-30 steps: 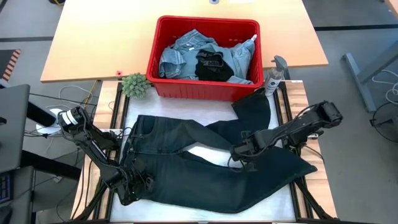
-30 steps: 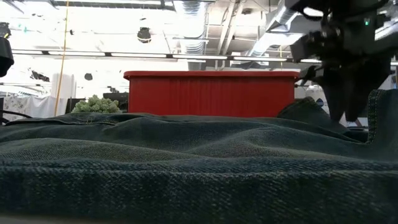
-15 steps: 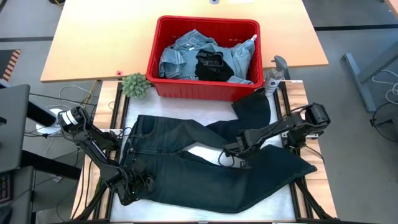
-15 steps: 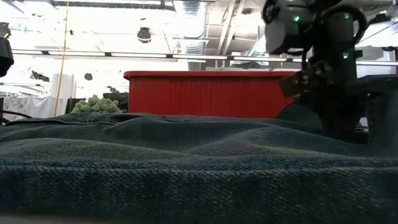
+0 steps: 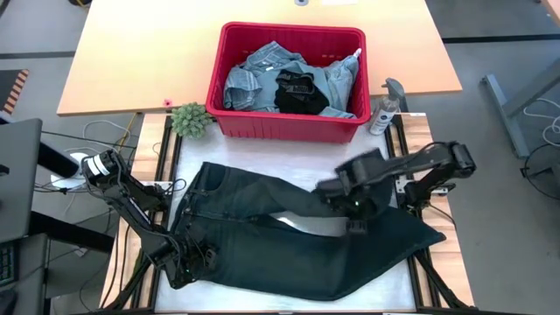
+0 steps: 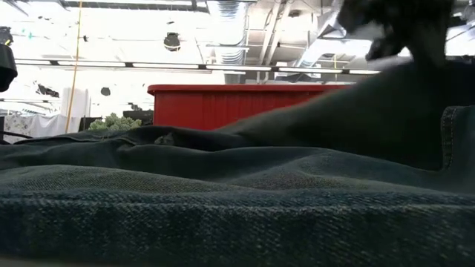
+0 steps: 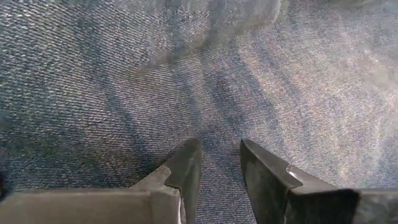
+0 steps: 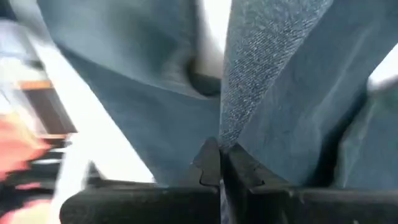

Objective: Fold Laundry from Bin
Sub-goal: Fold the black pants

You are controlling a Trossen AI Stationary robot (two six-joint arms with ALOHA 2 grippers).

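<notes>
Lifted since a second ago, the far leg of the dark jeans (image 5: 289, 236) now hangs from the right gripper (image 8: 220, 163), whose fingers pinch a denim fold; its wrist view shows that. Left gripper (image 7: 219, 167) sits at the waistband, fingers slightly spread above cloth. From table height, raised denim hides part of the red bin (image 5: 289, 80), still holding laundry (image 5: 289, 83). 1 plant (image 5: 190, 120) and 1 spray bottle (image 5: 383, 109) flank it.

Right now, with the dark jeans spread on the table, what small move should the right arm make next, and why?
Probably keep carrying the pinched leg across toward the other leg. The right gripper is shut on the dark jeans, while the left gripper rests at the waistband.
</notes>
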